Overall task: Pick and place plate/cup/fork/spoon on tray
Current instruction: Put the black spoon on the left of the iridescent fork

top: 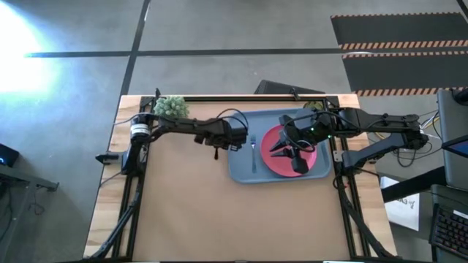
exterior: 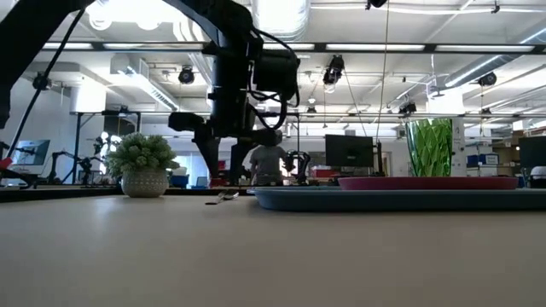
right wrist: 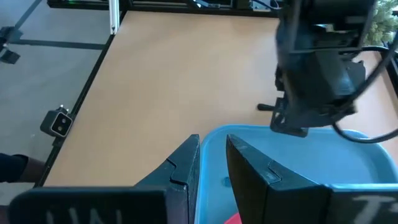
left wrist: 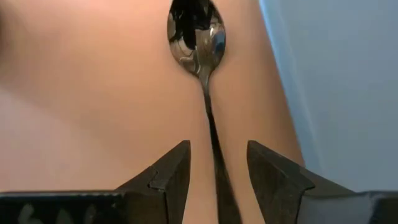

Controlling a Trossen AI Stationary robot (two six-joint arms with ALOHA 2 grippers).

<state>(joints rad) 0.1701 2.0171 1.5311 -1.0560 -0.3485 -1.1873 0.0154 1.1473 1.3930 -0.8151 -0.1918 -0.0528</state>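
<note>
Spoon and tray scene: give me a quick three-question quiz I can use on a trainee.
1. True or false: the spoon lies on the tray.
2. Which item lies on the tray beside the plate? A fork, B knife, C ladle.
3. Which claw straddles the spoon's handle?

Key:
1. False. It lies on the table beside the tray.
2. A.
3. The left claw, fingers open on either side of the handle.
</note>
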